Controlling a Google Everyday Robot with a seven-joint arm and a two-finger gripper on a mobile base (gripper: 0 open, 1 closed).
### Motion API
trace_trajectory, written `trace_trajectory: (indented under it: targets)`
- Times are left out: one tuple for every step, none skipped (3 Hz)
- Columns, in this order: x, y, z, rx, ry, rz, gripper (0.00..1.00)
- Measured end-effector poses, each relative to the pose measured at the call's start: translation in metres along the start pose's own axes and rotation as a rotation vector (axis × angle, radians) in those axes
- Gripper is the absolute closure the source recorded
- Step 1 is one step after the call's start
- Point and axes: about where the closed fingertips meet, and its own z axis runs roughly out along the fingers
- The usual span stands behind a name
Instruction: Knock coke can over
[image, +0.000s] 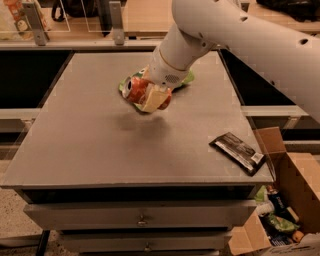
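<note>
Over the far middle of the grey table (75, 150), the coke can (135, 91) is held in the gripper (150, 98), which is clamped on the can's body, with one cream-coloured finger (156, 97) laid across its near side. The can is carried clear of the table top, and a soft shadow is cast on the surface below it. On the far part of the table, directly behind the can and the gripper, a green snack pouch (188, 78) is laid flat; most of it is covered by the wrist of the white arm (240, 35), and only its edges are seen at either side. Near the front right corner of the table, well apart from the can, a dark wrapped bar (238, 152) is laid diagonally. The table surface between the bar and the can is taken up by nothing else. Beside the right edge of the table, at floor level, an open cardboard box (295, 167) is placed; several packaged items are held in it, among them green wrappers, and their kind cannot be told. Under the table top, two shut drawers (100, 220) are fitted, and their contents are hidden. The can is tipped close to horizontal: its long axis is run roughly parallel to the table's front edge, the silver top is pointed toward the table's left side, and the base is turned toward the right, behind the gripper.
</note>
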Motion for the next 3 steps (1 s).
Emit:
trace_trajectory:
  targets:
    - [0.029, 0.016, -0.018, -0.016, 0.108, -0.018, 0.82]
    - [0.049, 0.025, -0.029, -0.026, 0.202, -0.025, 0.59]
    - [0.068, 0.028, -0.035, -0.024, 0.296, -0.021, 0.36]
